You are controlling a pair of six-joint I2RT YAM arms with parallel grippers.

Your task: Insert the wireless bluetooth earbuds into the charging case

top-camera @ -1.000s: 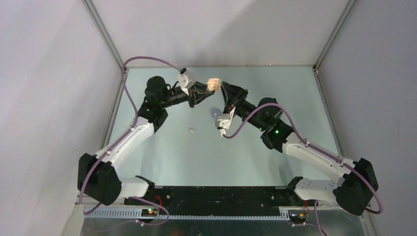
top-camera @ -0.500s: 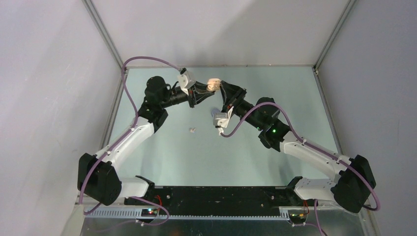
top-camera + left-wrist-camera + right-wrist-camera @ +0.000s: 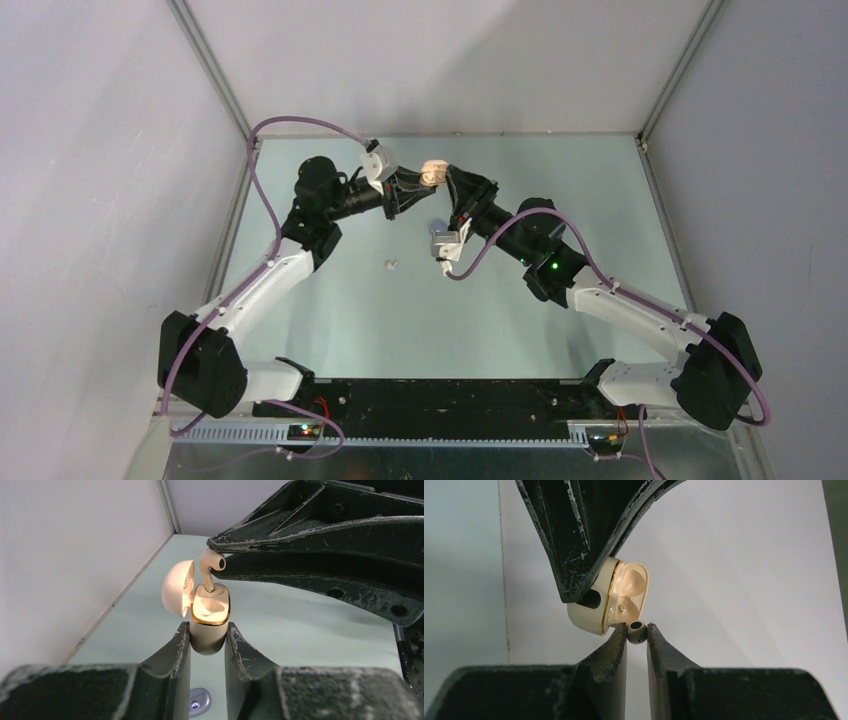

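Note:
My left gripper [image 3: 207, 636] is shut on the body of a cream charging case [image 3: 209, 622] with a gold rim and holds it upright above the table, lid [image 3: 176, 587] open to the left. My right gripper [image 3: 637, 632] is shut on the head of a cream-white earbud [image 3: 636, 632]. In the left wrist view that earbud [image 3: 209, 566] stands over the case with its stem down in the case's opening. In the top view the case [image 3: 433, 172] sits between both grippers at the far middle. A second small pale bud [image 3: 392, 265] lies on the table. No lilac buds show.
A closed lilac case [image 3: 199, 701] with a small lit display lies on the table below the held case, mostly hidden under the right wrist in the top view [image 3: 437, 230]. The enclosure's white walls [image 3: 120, 200] and metal frame posts [image 3: 215, 75] stand close behind and to the left.
The right arm has shifted slightly left and toward the case with the earbud. The left arm and the case have stayed still.

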